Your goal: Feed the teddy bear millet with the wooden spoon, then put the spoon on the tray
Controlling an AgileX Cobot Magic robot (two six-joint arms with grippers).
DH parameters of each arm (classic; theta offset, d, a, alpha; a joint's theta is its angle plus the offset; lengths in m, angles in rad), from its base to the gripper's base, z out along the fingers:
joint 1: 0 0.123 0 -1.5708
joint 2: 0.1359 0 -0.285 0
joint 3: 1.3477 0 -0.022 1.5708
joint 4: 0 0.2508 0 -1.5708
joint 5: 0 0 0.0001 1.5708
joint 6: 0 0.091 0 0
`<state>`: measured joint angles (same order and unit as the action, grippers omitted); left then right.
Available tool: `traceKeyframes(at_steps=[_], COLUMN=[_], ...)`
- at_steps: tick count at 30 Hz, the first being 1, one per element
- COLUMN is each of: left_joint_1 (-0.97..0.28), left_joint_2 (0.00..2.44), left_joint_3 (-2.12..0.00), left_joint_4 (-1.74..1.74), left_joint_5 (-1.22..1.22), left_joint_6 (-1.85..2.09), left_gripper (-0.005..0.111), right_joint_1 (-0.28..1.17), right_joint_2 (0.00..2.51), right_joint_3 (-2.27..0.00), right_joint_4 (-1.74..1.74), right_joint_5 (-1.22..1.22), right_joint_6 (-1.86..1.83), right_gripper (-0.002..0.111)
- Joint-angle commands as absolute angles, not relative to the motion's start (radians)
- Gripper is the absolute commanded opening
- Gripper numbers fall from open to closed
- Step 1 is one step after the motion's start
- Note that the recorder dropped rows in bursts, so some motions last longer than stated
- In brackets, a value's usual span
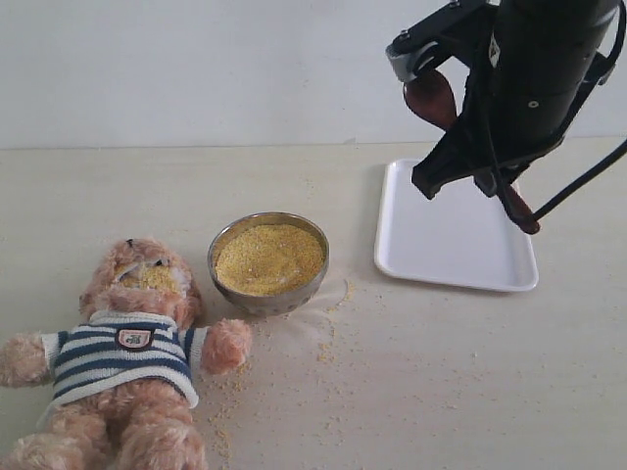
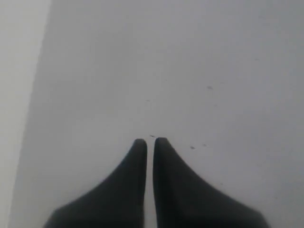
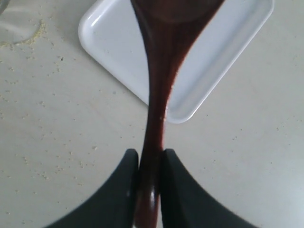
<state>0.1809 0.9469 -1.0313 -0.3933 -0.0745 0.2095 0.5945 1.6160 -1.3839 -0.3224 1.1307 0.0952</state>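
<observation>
Hanging over the flat white rectangular tray (image 1: 431, 245), the right jaws grasp the small dark reddish-brown wooden spoon (image 1: 432, 100) by its thin handle, tilted, clear of the tray. Left jaws are clenched together. A round metal bowl (image 1: 269, 302) of yellow millet (image 1: 268, 258) sits near the tray, and the fluffy light-brown teddy bear (image 1: 127, 343) lies right beside the bowl.

The right gripper (image 3: 151, 156) hangs over the tray (image 1: 441, 245), the wooden spoon (image 1: 431, 98) pinched between its jaws. Left of it sits the bowl (image 1: 269, 304) with the millet (image 1: 268, 259) inside. Farther left lies the teddy bear (image 1: 127, 362), with loose grains (image 1: 328, 343) near the bowl.
</observation>
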Motion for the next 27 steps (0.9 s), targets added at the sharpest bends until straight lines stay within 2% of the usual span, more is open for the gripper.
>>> traceKeyframes(at_steps=[1, 16, 20, 24, 27], left_joint_1=[0.099, 0.004, -0.021, -0.113, -0.147], left_joint_2=[0.823, 0.349, 0.297, 0.296, 0.296], left_joint_3=[-0.999, -0.627, -0.528, -0.416, -0.341], left_joint_4=[-0.348, -0.362, -0.367, -0.415, -0.363], left_joint_5=[-0.049, 0.025, 0.037, 0.097, 0.123], left_joint_6=[0.195, 0.183, 0.167, 0.036, 0.079], left_gripper=[0.005, 0.005, 0.005, 0.005, 0.005], right_joint_1=[0.588, 0.588, 0.588, 0.574, 0.526], right_joint_2=[1.619, 1.619, 1.619, 1.617, 1.617], right_joint_3=[-1.384, -1.384, -1.384, -1.384, -1.384], right_joint_4=[-0.329, -0.375, -0.375, -0.37, -0.338], right_joint_5=[1.128, 1.081, 1.053, 0.992, 0.959], right_joint_6=[0.13, 0.256, 0.259, 0.278, 0.282], right_gripper=[0.0, 0.0, 0.0, 0.0, 0.0])
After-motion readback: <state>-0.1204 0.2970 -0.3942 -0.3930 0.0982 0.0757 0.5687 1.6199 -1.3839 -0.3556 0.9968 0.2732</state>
